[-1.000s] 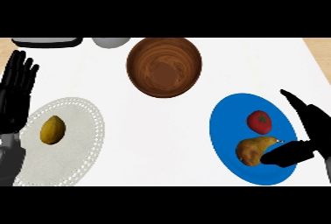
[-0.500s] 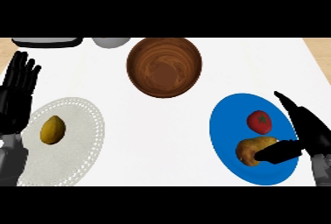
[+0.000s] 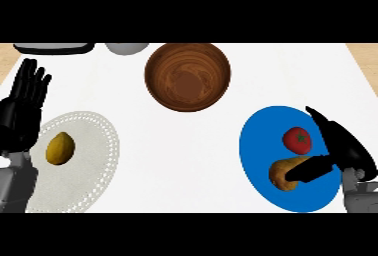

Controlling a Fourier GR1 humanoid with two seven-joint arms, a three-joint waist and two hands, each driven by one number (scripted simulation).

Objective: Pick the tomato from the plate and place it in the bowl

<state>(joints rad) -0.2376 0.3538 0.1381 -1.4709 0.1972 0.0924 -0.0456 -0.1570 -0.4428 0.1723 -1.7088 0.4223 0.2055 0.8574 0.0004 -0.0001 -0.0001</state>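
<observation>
**Tomato on the blue plate, open right hand beside it**

The tomato (image 3: 297, 140), round, red and smooth with a small green stem spot, lies on the blue plate (image 3: 258, 142) at the counter's 4 o'clock; just below it, towards 7 o'clock, rests a lumpy brown potato (image 3: 279, 176).

The right hand (image 3: 347, 150) lies over the plate's 3 o'clock edge; its fingers are straight, pointing to 11 o'clock just beside the tomato, and its thumb reaches to 9 o'clock across the potato; it holds nothing.

The wooden bowl (image 3: 187, 75), dark, round and grained, sits at 12 o'clock, well apart from the plate; bare white counter (image 3: 184, 165) lies between them and runs down the middle to 6 o'clock.

At 8 o'clock a white plate (image 3: 88, 172) with a lacy rim carries a yellow lemon (image 3: 60, 148); the left hand (image 3: 21, 112) rests at the 9 o'clock edge, fingers straight, holding nothing.

Along the far edge, at 11 o'clock, stand a grey bowl (image 3: 127, 48) and a dark tray (image 3: 52, 48), both cut off.
</observation>
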